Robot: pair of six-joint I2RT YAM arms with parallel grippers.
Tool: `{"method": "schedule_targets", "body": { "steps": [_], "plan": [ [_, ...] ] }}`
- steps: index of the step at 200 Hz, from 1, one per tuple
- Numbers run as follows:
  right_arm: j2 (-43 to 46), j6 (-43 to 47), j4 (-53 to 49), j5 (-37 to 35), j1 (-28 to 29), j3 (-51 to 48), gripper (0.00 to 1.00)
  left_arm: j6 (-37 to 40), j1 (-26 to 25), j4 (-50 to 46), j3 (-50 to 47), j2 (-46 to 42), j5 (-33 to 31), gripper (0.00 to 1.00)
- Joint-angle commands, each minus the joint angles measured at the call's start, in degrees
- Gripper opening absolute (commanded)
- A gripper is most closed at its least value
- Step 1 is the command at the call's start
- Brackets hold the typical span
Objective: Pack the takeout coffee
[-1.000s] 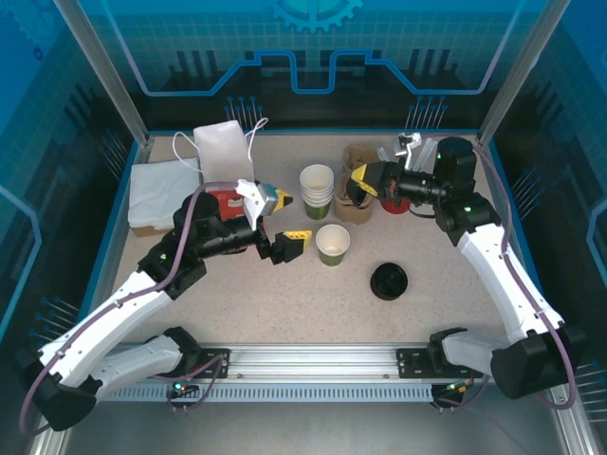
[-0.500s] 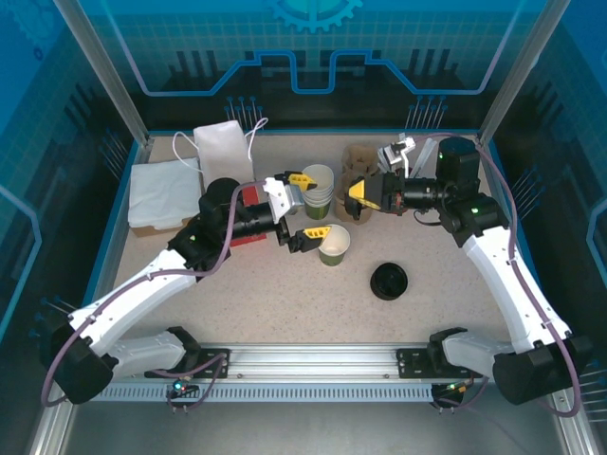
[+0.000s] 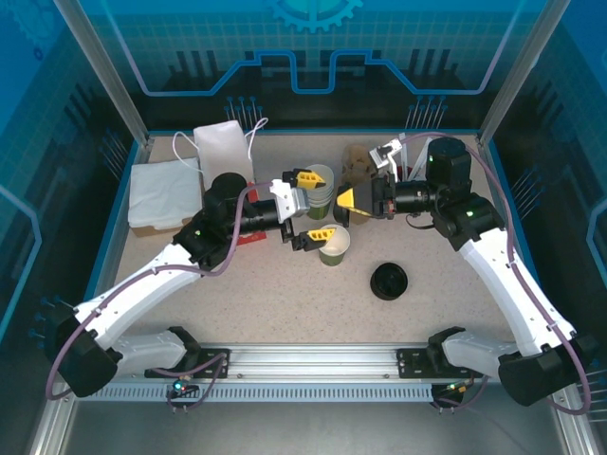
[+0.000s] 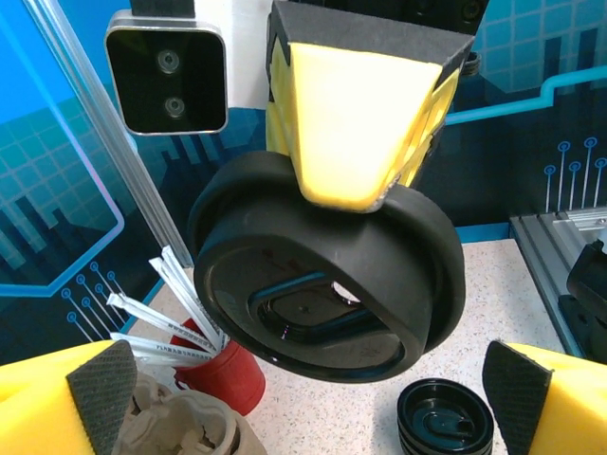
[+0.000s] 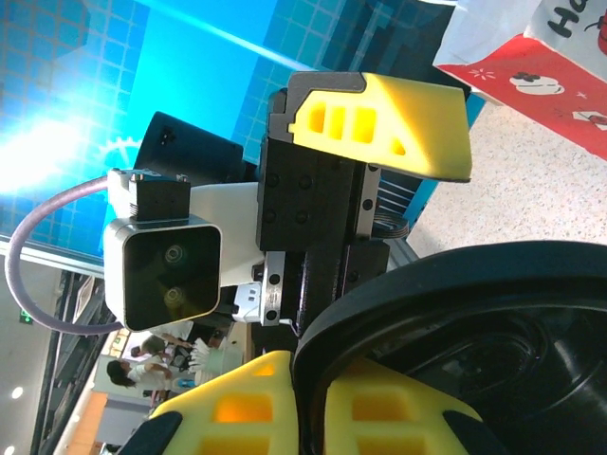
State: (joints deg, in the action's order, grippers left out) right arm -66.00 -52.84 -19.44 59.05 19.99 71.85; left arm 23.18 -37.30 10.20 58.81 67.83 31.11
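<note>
Task thing: the takeout coffee cup stands upright and lidless at the centre of the top view, just under the lower finger of the left arm's tool; contact there cannot be told.
Lid: one black lid is off the table, held on edge.
Tool, right: the right gripper is clamped on the lid's rim, right of centre in the top view, pointing toward the frame's left.
Tool, left: the left gripper has its jaws spread wide and holds nothing. It faces the right gripper, with one finger higher in the frame and one lower.
Done, as judged: one cup stands apart from the cup stack, and one lid is in hand, away from the lid stack.
Left to do, as judged: seat the lid on the cup, then pack the closed cup. The brown cardboard carrier and the white paper bag at upper left look untouched.
Left wrist view adds: the yellow pad pinching the lid's upper rim, and the lid's outer top face turned to the camera.
Right wrist view adds: the lid's rim seated between its own pads.
Top view adds: how the cup, the stacks and the bag lie on the table.
</note>
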Motion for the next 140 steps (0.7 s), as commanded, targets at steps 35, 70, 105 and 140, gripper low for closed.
{"method": "schedule_targets", "body": {
  "steps": [35,70,105,140],
  "plan": [
    [-0.53,2.47,-1.61,2.3,2.04,2.41,0.11,5.72,-0.21,-3.06,4.44,1.5,3.78,0.95],
    [-0.58,2.89,-1.82,3.2,2.42,2.68,0.11,8.0,-0.2,-6.22,5.61,2.12,5.1,0.92],
    [-0.18,3.91,-2.93,3.97,2.82,2.59,0.1,10.18,-0.18,-8.51,6.58,2.49,5.8,0.88],
    [-0.83,4.29,-2.93,4.17,3.74,2.5,0.11,11.13,-0.18,-8.75,6.75,2.88,6.14,0.88]
  ]
}}
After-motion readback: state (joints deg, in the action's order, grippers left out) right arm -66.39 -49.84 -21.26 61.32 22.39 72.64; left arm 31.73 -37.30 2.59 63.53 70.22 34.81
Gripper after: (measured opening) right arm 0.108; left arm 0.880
